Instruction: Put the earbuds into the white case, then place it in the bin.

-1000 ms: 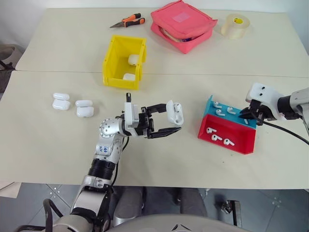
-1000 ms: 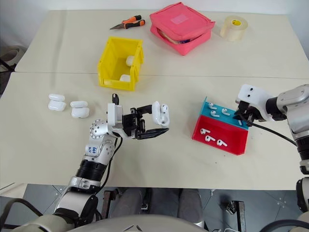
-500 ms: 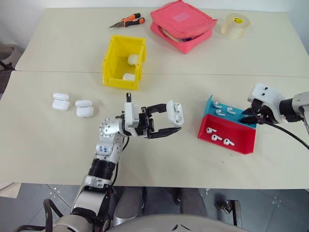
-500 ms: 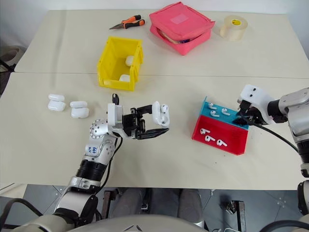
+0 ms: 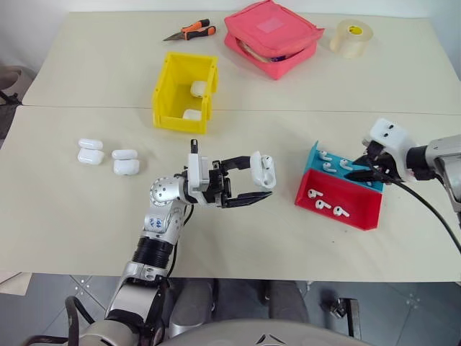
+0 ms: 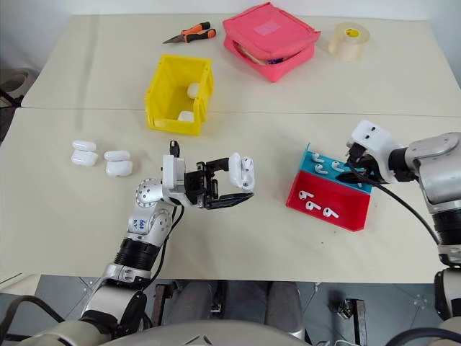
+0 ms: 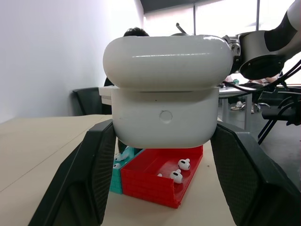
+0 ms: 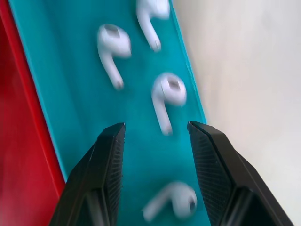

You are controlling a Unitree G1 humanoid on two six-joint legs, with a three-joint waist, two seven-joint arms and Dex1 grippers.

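While held up above the table point(image 5: 86, 216) near its middle, the white case point(image 5: 262, 169) sat clamped between the two black fingers of the left gripper point(image 5: 253, 177), lid wide open, one earbud head showing at the top. In the left wrist view, same case point(image 7: 165, 92) seen with the fingers pressing both its sides. Further right, lay the earbuds point(image 5: 328, 167) in the red-and-blue tray point(image 5: 346, 216): some in the teal compartment, some point(image 5: 325, 207) in the red one. Hovered over the teal compartment the right gripper point(image 5: 361, 173), fingers parted about halfway and holding nothing; in the right wrist view, one earbud point(image 8: 167, 96) seen just ahead of the gap between the fingers point(image 8: 109, 160), not touched, picture blurred. Behind the left gripper stood the yellow bin point(image 5: 167, 94), with two white cases point(image 5: 196, 101) already inside. To the far left, on the table, rested two more open cases point(image 5: 108, 156). At the far edge, lay the pink zip pouch point(image 5: 272, 37), orange-handled pliers point(image 5: 191, 31) and a roll of tape point(image 5: 351, 38).
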